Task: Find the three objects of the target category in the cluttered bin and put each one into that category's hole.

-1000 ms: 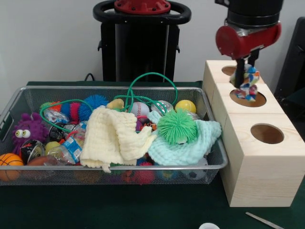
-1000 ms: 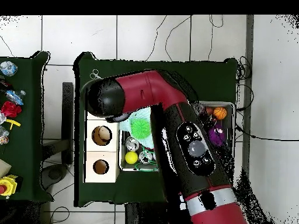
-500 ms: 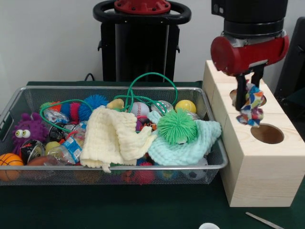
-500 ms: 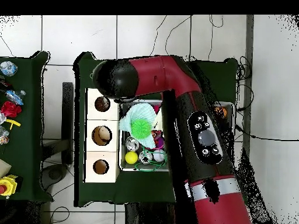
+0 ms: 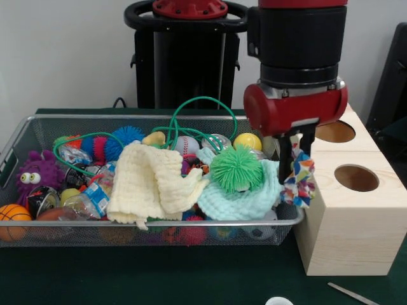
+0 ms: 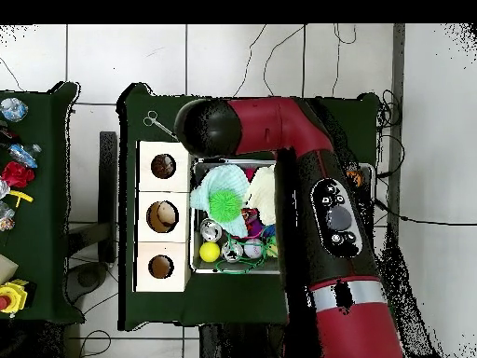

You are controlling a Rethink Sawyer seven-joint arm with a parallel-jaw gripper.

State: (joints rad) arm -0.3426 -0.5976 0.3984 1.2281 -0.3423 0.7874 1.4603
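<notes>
Between the fingers of the gripper (image 5: 295, 166) a crumpled piece of colourful patterned material is held by its top and hangs limp below them, over the bin (image 5: 38, 127) edge just beside the box (image 5: 346, 222). It is judged light, soft and floppy, best gripped at a fold. The nearest hole (image 5: 356, 178) lies just beyond the gripper's side.

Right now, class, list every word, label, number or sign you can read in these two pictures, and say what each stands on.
No text can be read.
Bottle in the bin: blue label, print too blurred to read.
Dark can at the bin's left end: markings too small to read.
Arm: round buttons, no readable signs.
Box: bare wood, no lettering.
</notes>
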